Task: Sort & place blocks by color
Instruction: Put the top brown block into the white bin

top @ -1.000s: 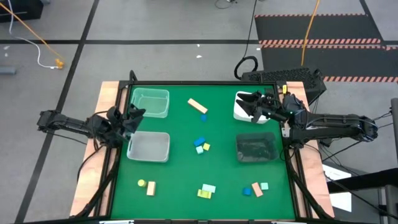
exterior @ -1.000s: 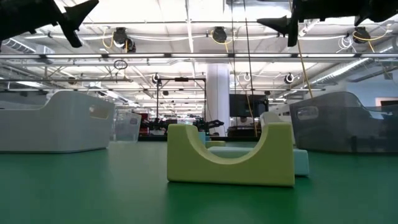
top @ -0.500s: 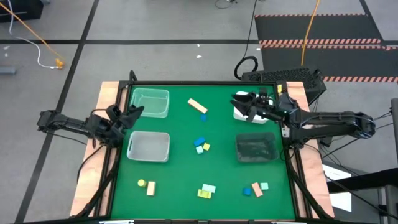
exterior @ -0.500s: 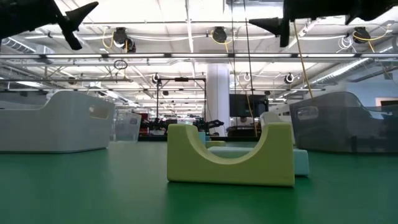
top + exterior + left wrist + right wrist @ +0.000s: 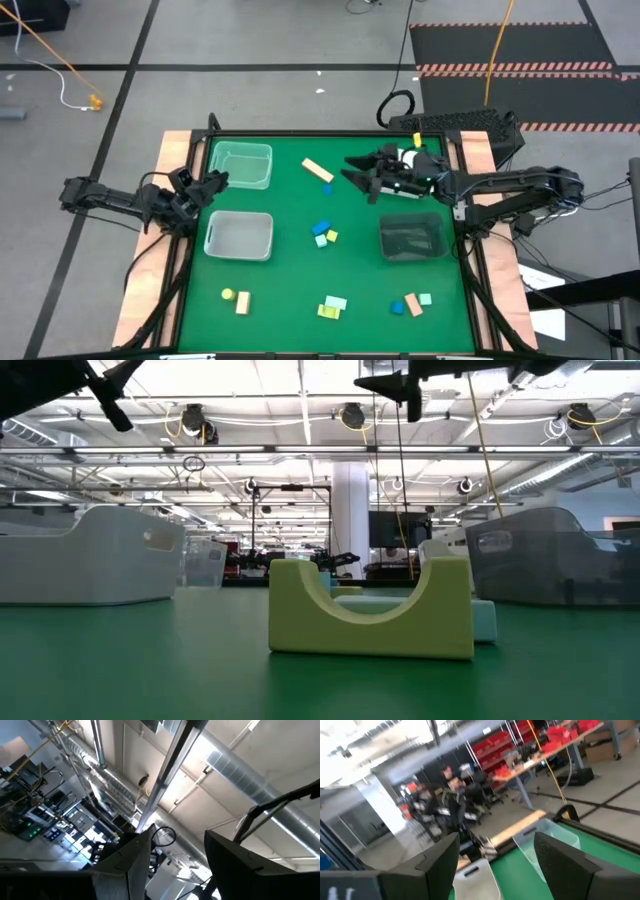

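Blocks, small blue, mint, yellow-green and tan wooden pieces (image 5: 324, 233), lie scattered over the green table mat (image 5: 360, 270), no readable lettering. Right gripper (image 5: 358, 178) hovers open above it; left gripper (image 5: 210, 184) open at its edge.

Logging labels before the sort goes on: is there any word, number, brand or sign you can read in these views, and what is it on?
No readable text in any view.
Small coloured blocks: plain faces, no marks.
Clear plastic tray and dark plastic tray: no labels seen.
Red bins on shelves in the room behind: any labels are too blurred to read.
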